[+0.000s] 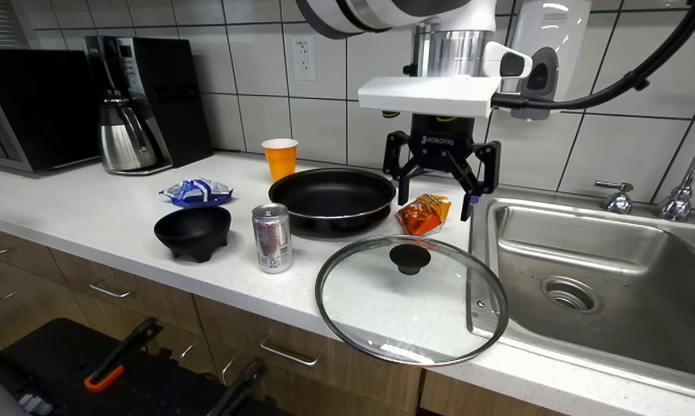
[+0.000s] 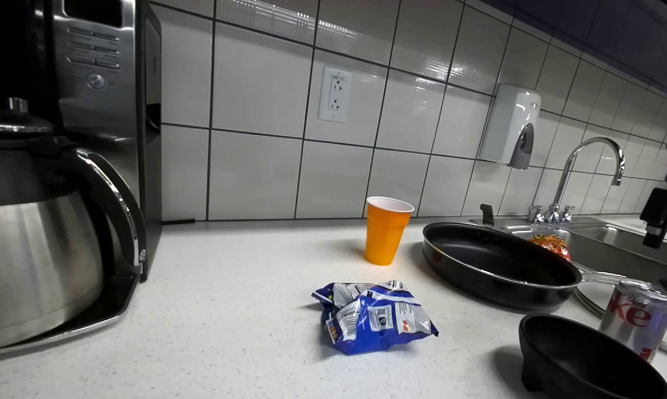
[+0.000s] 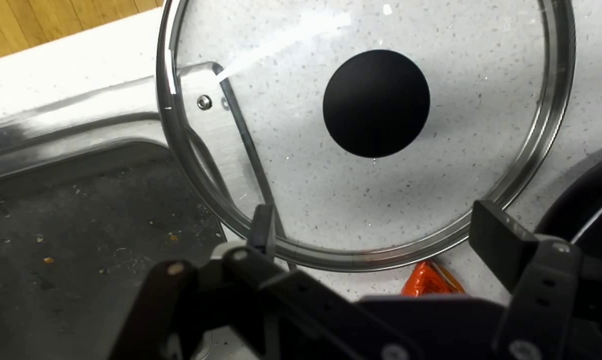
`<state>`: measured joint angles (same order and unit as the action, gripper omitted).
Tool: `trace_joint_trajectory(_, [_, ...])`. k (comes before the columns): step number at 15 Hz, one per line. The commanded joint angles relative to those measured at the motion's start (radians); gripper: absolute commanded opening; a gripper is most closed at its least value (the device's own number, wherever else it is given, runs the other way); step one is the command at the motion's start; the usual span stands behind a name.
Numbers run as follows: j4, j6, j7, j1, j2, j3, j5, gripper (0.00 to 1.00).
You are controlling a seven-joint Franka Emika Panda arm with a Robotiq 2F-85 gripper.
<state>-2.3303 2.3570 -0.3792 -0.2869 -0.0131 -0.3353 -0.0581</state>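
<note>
My gripper (image 1: pixel 435 207) points down above the counter, its fingers wide apart with nothing between them. Close by its fingertips lies a crumpled orange snack bag (image 1: pixel 423 215), mostly hidden by the gripper in the wrist view (image 3: pixel 428 280). A clear glass lid (image 1: pixel 370 306) with a steel rim lies on the counter in front, overlapping the sink's edge. Its round black knob (image 3: pixel 377 103) faces up in the wrist view, beyond the gripper's fingers (image 3: pixel 501 240). Behind and beside the bag sits a black pan (image 1: pixel 335 196), which looks bare inside.
A silver can (image 1: pixel 273 240), a black footed bowl (image 1: pixel 192 228), a blue snack bag (image 2: pixel 375 318) and an orange cup (image 2: pixel 387 233) stand along the counter. The steel sink (image 1: pixel 578 242) borders the lid. A coffee maker (image 1: pixel 145 104) and tiled wall stand behind.
</note>
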Motion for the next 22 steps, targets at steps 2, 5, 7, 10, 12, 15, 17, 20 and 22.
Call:
trace_joint_trajectory(2, [0.035, 0.017, -0.015, -0.008, -0.023, 0.012, -0.073, 1.0])
trace_joint_trajectory(5, [0.062, 0.031, -0.121, -0.01, -0.055, 0.015, -0.076, 1.0])
trace_joint_trajectory(7, [0.079, 0.046, -0.197, -0.013, -0.079, 0.02, -0.063, 1.0])
trace_joint_trajectory(10, [0.102, 0.081, -0.283, -0.019, -0.11, 0.032, -0.051, 1.0])
trace_joint_trajectory(12, [0.118, 0.099, -0.338, -0.024, -0.127, 0.041, -0.033, 1.0])
trace_joint_trajectory(15, [0.136, 0.129, -0.403, -0.025, -0.15, 0.058, -0.023, 1.0])
trace_joint_trajectory(17, [0.149, 0.143, -0.431, -0.025, -0.165, 0.07, -0.01, 1.0])
trace_joint_trajectory(20, [0.171, 0.169, -0.475, -0.027, -0.195, 0.092, 0.02, 1.0])
trace_joint_trajectory(22, [0.191, 0.186, -0.507, -0.031, -0.221, 0.108, 0.042, 1.0])
